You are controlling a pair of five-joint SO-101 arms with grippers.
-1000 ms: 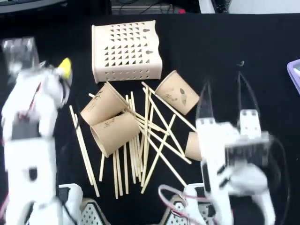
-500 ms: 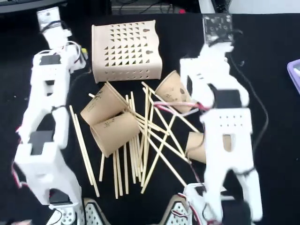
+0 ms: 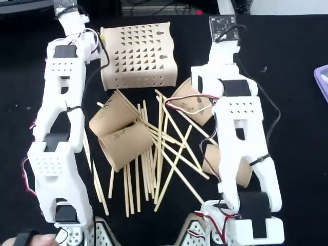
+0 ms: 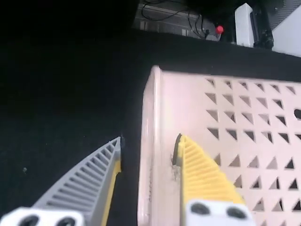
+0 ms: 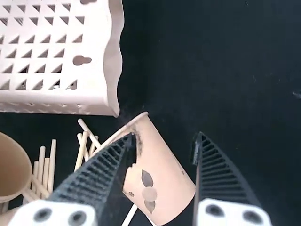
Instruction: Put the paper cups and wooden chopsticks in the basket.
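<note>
Here the left gripper [image 4: 148,140] stands open astride a corner of the basket [image 4: 225,117]. Its ridged yellow finger [image 4: 202,179] lies over the perforated face and its grey finger [image 4: 89,183] sits out over the black table [image 4: 56,94]. The basket is smooth beige plastic pierced with rows of triangular holes, and it lies on its side at the table's far end. The right gripper [image 5: 165,136] is open too, with black serrated fingers either side of a tan paper cup [image 5: 160,174] printed with leaves, tipped over near the basket's wavy rim. Two more cups [image 3: 125,145] rest side by side on a loose scatter of thin, pale wooden chopsticks [image 3: 154,154]. A fourth cup [image 3: 210,160] lies partly beneath the right arm [image 3: 236,118].
</note>
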